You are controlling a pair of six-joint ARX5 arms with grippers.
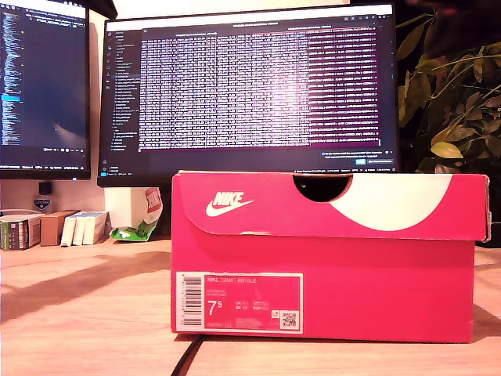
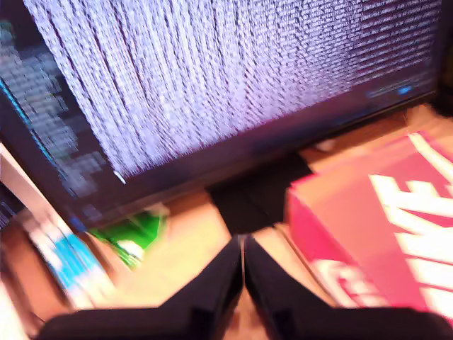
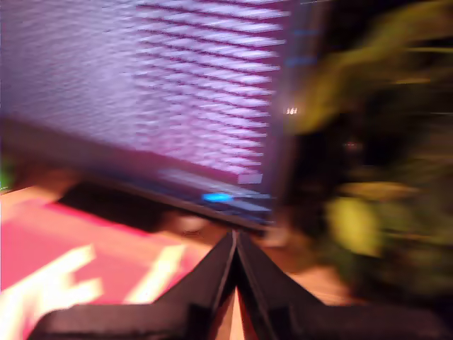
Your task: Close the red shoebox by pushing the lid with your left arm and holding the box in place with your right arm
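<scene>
The red Nike shoebox (image 1: pixel 322 258) sits lengthwise near the surface's front edge, lid (image 1: pixel 329 205) down, between my first gripper (image 2: pixel 242 256) and second gripper (image 3: pixel 236 249), both pinched closed, empty.

My second pincer (image 3: pixel 236 244) closed, empty; red shoebox lid (image 3: pixel 85 262) beside; monitor (image 3: pixel 141 92) beyond; blurred.

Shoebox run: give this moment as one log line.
shoebox: lid down, on desk | my first gripper: shut, beside box | my second gripper: shut, above lid
</scene>
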